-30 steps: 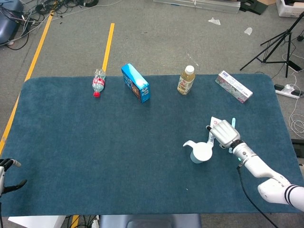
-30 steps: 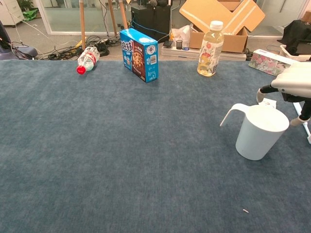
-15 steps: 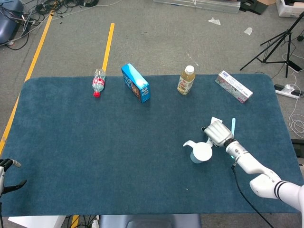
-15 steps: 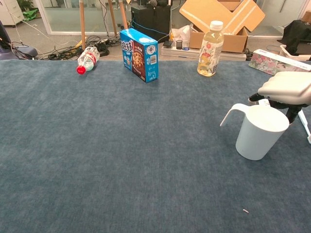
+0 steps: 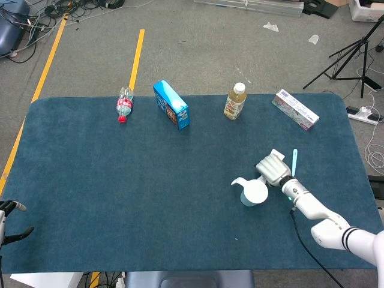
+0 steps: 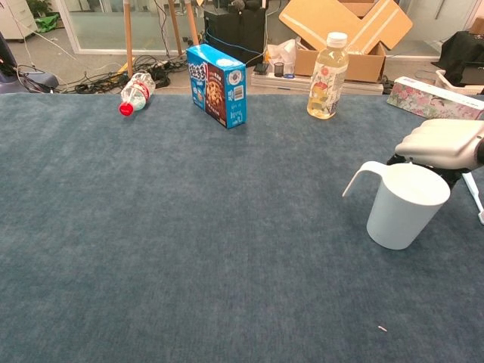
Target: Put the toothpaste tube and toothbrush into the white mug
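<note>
The white mug [image 5: 254, 193] stood upright on the blue table [image 5: 120, 198], right of centre and well in from the near and right edges, its curved handle pointing toward the table's left side. A wide stretch of bare cloth lay open to its left and in front of it.

The right hand [image 5: 272, 167] hung just behind the mug's rim, palm down, its white back level in the chest view [image 6: 442, 142], the forearm running back toward the near right corner. Its fingers were curled downward over the toothpaste tube [image 5: 275, 154], of which only a white corner showed past the knuckles on the far side; whether the hand was grasping the tube or merely resting over it could not be told. The tube's long axis could not be read.

The toothbrush [image 5: 294, 161], pale blue, lay flat on the cloth just right of the hand, its long axis running roughly from near to far.

Along the far edge stood a row, well apart from the mug: a fallen water bottle [image 5: 123, 105], a blue box [image 5: 171, 105], a juice bottle [image 5: 235, 101] and a flat carton [image 5: 294, 109].

The left hand [image 5: 8, 222] rested at the near left corner, holding nothing, fingers apart.
</note>
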Available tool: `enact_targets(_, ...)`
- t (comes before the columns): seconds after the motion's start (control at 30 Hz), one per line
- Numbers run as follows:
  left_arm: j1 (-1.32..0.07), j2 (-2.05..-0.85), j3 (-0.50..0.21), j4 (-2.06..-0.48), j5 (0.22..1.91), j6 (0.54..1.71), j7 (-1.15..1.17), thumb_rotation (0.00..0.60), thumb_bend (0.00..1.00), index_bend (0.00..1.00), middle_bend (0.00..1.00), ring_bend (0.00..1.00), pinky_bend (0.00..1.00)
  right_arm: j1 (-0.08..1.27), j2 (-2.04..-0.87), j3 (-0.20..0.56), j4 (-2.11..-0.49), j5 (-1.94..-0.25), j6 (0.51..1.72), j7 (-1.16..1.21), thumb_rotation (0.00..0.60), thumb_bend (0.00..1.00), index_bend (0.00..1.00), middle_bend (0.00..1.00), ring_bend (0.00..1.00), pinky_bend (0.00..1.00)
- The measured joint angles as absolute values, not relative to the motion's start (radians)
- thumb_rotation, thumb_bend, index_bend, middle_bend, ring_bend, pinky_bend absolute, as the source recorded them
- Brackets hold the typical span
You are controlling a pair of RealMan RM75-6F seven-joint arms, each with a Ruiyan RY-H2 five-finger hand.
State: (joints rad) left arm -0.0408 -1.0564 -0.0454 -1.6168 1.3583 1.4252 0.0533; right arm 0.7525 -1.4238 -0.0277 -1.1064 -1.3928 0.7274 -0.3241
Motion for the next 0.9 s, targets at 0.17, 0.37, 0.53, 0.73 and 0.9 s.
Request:
enact_targets(0.17,-0.041,-1.057,-0.045,-1.617,1.359,1.426,0.053,0.6,0.0,0.43,0.4,0.31,0.35,0.752,-1.429,-0.023,-1.103,-1.382,0.719,-0.335,0.6,0.25,0.58,1.0,1.0,1.0)
enact_targets(0.37,-0.04,-1.056,-0.045,-1.617,1.359,1.427,0.051,0.6,0.0,0.43,0.4,0.31,0.35,0.75,-1.437,-0.018,-1.096,-1.369,0.71,-0.346,0.6,0.28,0.65,1.0,1.0,1.0)
enact_targets(0.53,-0.04,-1.056,-0.046,-1.614,1.359,1.426,0.047,0.6,0.0,0.43,0.4,0.31,0.35,0.745,-1.435,-0.012,-1.1,-1.362,0.716,-0.337,0.6,0.28,0.68,1.0,1.0,1.0)
enact_targets(0.73,-0.04,-1.055,-0.045,-1.616,1.362,1.427,0.047,0.6,0.0,0.43,0.4,0.31,0.35,0.731,-1.421,0.001,-1.109,-1.362,0.75,-0.295,0.6,0.29,0.7,1.0,1.0,1.0)
enact_targets(0.9,-0.041,-1.056,-0.045,-1.615,1.36,1.424,0.05,0.6,0.0,0.43,0.4,0.31,0.35,0.714,-1.393,0.018,-1.123,-1.367,0.8,-0.25,0.6,0.31,0.71,1.0,1.0,1.0)
